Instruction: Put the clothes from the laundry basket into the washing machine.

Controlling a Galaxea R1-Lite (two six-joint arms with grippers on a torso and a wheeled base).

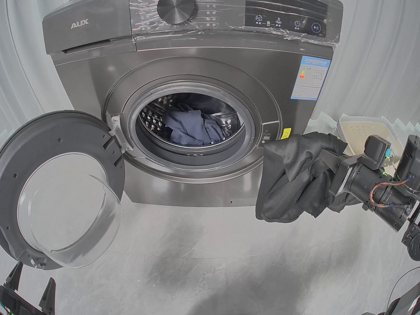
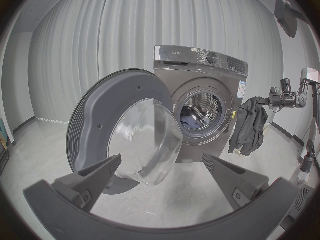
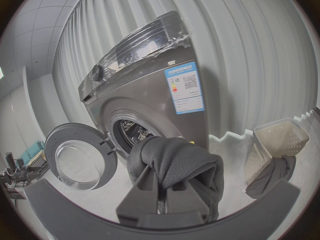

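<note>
With a blue garment (image 1: 192, 125) in the washing machine (image 1: 87, 79), the right gripper (image 3: 163, 190) pinched a black garment (image 1: 293, 176) at the door opening's four o'clock, a third garment (image 3: 270, 180) draped the basket (image 3: 290, 130), and the left gripper (image 2: 160, 158) gaped empty.

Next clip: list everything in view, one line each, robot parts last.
washer: one, grey, centre
door: one, grey with clear glass, swung open to the left
blue garment: one, dark blue, in the drum
black garment: one, black, hanging from right gripper, right of the opening
basket: one, cream, right of washer
dark garment: one, dark grey, draped over basket's rim
left gripper: one, black, open, low left
right gripper: one, black, shut on black garment
</note>
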